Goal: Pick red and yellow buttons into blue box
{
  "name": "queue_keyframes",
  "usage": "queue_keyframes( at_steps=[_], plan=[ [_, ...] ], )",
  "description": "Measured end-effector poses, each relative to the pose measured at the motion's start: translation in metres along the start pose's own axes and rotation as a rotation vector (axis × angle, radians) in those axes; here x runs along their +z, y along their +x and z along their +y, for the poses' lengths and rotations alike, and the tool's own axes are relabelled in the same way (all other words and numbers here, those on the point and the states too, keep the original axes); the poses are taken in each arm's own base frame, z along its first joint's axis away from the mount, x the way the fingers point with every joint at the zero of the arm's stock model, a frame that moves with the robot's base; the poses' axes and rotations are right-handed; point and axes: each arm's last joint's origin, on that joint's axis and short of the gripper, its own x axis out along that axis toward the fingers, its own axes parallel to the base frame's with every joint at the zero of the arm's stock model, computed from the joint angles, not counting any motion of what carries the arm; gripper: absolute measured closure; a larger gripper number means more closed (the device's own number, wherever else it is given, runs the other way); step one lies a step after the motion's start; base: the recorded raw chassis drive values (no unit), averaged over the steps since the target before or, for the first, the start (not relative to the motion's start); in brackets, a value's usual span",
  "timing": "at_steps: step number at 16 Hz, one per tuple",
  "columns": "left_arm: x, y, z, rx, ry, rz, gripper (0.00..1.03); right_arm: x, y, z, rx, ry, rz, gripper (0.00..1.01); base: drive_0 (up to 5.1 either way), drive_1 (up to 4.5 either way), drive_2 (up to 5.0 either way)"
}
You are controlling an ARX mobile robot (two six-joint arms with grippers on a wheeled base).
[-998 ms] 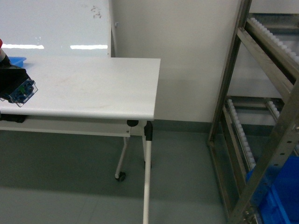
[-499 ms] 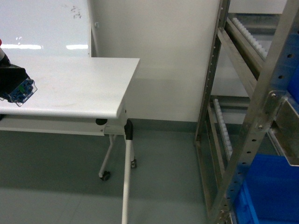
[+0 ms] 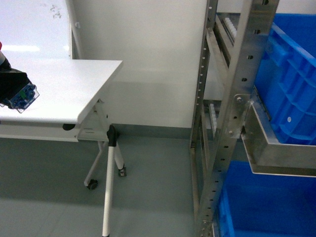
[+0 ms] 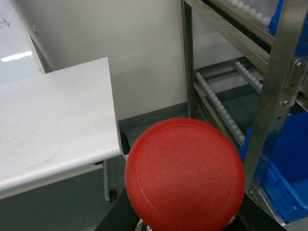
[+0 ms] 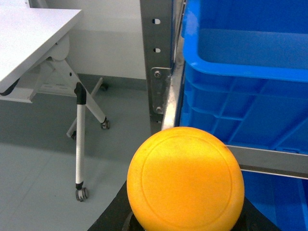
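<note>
- The red button [image 4: 185, 175] is filling the lower middle of the left wrist view, its round cap facing the camera and hiding the left gripper below it.
- In the head view, at 9 o'clock, a black body with a clear base showing blue inside [image 3: 19, 96] is hanging at the frame edge in front of the white table [image 3: 64, 84]; the fingers gripping it are not showing.
- I cannot tell how the left gripper's jaws are standing; only dark shapes are peeking out beneath the red cap at 6 o'clock.
- The yellow button [image 5: 185, 175] is sitting in the same spot of the right wrist view, cap toward the camera, with a dark ring under it.
- The right gripper's jaws are likewise covered by the cap, so I cannot tell their opening; this gripper is not appearing in the head view.
- The blue box [image 5: 245, 72] is standing on a metal rack [image 5: 158, 57] at 1 o'clock from the yellow cap, its thick rim and ribbed wall facing the camera.
- In the head view the same crate [image 3: 291, 74] is resting at 3 o'clock on a steel shelf ledge, and a second blue crate [image 3: 266, 207] is lying below it at 5 o'clock.
- The table's folding leg [image 3: 109, 187] with casters is standing on the grey floor [image 3: 158, 173] at 7 o'clock.
</note>
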Motion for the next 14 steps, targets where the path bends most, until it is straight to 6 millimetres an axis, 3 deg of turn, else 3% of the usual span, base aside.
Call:
queue_keyframes(
  at_steps=[14],
  plan=[
    [0.0002,-0.0001,0.0000,0.000,0.000,-0.002,0.79,-0.0002,0.0001,0.0000,0.000,0.000,0.002,0.76,4.8,-2.27,-2.3]
  ],
)
